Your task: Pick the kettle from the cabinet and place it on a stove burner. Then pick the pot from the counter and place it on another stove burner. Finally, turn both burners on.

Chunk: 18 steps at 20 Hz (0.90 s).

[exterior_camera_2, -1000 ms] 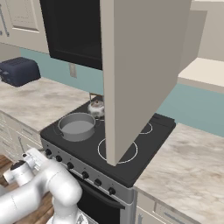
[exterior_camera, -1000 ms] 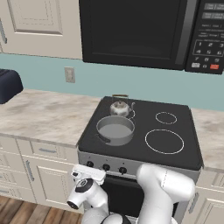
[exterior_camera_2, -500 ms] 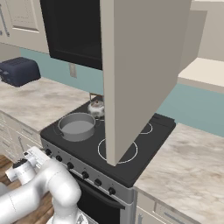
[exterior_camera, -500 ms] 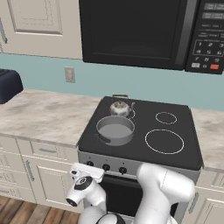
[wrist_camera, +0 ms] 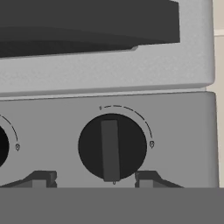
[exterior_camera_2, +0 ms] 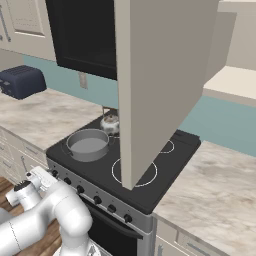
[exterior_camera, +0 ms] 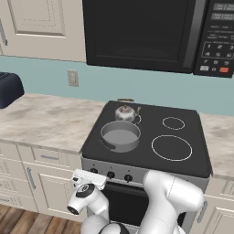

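This is a home kitchen: a black glass cooktop (exterior_camera: 151,137) with white ring burners (exterior_camera: 171,147) sits over a grey range front with a row of dark knobs (wrist_camera: 112,147), and a kettle (exterior_camera: 125,112) and a pot (exterior_camera: 120,135) stand on it. A black microwave (exterior_camera: 151,32) hangs above against a pale teal wall (exterior_camera: 91,84), with cream panelled cabinets (exterior_camera: 41,25) up high and drawers below. A marbled stone counter (exterior_camera: 45,121) runs either side, carrying a dark toaster (exterior_camera_2: 21,81), over a wood plank floor (exterior_camera: 23,221).

kettle (exterior_camera: 125,112) shiny silver | pot (exterior_camera: 120,136) grey | cooktop (exterior_camera: 192,155) blk, wht rings | counter (exterior_camera: 45,121) beige-gry marbled
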### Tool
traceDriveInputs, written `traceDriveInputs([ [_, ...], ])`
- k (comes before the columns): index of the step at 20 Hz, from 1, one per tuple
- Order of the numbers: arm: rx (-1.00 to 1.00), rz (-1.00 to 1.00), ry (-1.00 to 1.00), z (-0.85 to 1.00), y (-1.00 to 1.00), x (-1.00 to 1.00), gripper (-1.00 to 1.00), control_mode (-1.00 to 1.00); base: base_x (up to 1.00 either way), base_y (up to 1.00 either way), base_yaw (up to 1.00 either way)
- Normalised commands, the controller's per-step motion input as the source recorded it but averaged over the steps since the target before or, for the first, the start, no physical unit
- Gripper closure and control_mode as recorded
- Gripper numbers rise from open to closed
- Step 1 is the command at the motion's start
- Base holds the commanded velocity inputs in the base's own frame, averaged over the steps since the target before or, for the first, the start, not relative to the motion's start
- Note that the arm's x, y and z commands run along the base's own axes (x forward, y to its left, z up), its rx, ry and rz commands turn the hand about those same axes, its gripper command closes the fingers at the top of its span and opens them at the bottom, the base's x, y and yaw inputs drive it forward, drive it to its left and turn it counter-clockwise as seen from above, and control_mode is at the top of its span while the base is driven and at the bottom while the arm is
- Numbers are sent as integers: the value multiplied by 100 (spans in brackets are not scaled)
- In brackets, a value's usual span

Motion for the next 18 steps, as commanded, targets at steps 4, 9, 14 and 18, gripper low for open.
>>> traceDriveInputs([
  [4,0,0,0,-33,0,0,-100,-100,0,0,0],
  [9,0,0,0,-34,0,0,-100,-100,0,0,0],
  [14,0,0,0,-36,4,0,-100,-100,0,0,0],
  [18,-1,1,0,-33,12,0,-100,-100,0,0,0],
])
